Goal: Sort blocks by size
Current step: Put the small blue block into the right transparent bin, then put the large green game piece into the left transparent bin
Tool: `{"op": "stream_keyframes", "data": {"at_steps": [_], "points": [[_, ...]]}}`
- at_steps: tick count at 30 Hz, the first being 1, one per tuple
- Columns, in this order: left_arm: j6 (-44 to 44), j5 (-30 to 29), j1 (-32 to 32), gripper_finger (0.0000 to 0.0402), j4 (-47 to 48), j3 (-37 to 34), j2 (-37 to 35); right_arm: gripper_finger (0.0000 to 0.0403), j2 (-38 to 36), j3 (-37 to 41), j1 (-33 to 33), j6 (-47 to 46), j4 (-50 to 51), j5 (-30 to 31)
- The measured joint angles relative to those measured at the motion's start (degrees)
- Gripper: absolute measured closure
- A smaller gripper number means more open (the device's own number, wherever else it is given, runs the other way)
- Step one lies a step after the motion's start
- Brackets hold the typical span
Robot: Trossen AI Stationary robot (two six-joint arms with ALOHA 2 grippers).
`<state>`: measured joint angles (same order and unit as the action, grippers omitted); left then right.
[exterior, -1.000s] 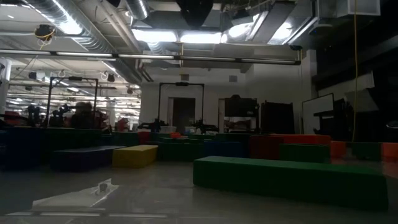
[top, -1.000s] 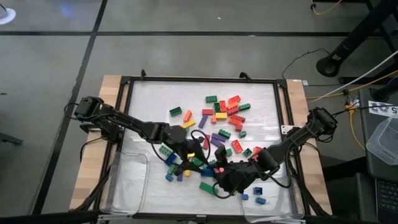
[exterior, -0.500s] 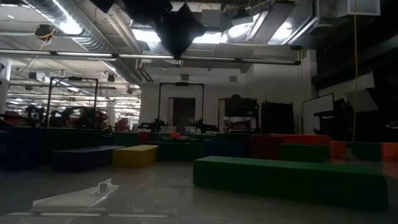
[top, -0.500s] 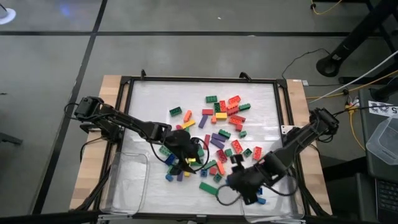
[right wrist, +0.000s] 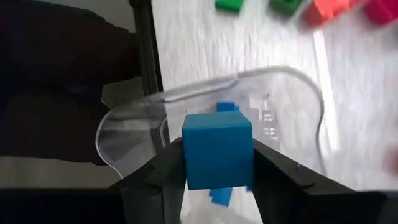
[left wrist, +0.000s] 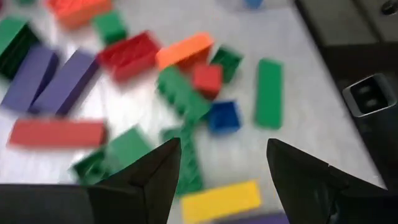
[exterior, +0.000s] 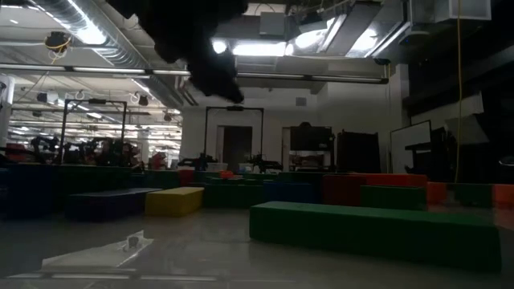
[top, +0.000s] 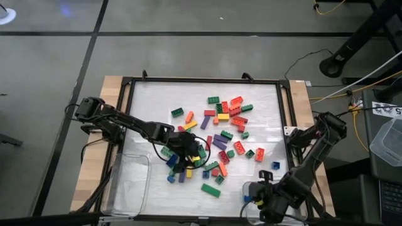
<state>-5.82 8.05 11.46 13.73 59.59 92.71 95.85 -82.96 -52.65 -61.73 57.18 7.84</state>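
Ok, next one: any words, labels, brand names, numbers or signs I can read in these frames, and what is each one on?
None can be read.
White tag at the high view's right edge, beside the table: dark print, too small to read.
Blocks, both clear trays and both arms: no print shows.
Room in the low view: no readable sign.

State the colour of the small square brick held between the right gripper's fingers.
Blue: the small square plastic brick in the right gripper shows best in the right wrist view.
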Motion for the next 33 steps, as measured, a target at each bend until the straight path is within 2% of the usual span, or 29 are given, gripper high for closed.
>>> {"op": "stream_keyframes", "data": {"at_steps": [7, 12, 16, 21, 27, 33], "points": [[-1.2, -6.3, -1.9, 0.0176, 9.6, 0.0, 0.0, 0.0241, 0.0, 1.8, -0.6, -9.0, -0.1, -1.2], [-1.6, -7.5, -2.7, 0.0176, 10.3, -0.1, 0.4, 0.024, 0.0, 2.5, -0.6, -10.0, -0.2, -1.9], [-1.3, -7.4, -2.0, 0.0176, 8.3, -0.1, 2.1, 0.0229, 0.0, 2.5, -0.6, -10.1, -0.1, -1.9], [0.1, -7.5, -0.1, 0.0176, 5.1, -0.1, 5.9, 0.0196, 0.0, 2.5, -0.6, -10.2, 0.0, -1.9], [0.6, -12.4, 1.9, 0.0176, 1.2, -0.1, 7.9, 0.0167, 0.0, 2.5, -0.6, -10.0, 0.0, -1.9], [0.7, -14.9, 3.7, 0.0176, -3.2, -0.1, 8.0, 0.0162, 0.0, 2.5, -0.6, -10.0, 0.0, -1.9]]}}
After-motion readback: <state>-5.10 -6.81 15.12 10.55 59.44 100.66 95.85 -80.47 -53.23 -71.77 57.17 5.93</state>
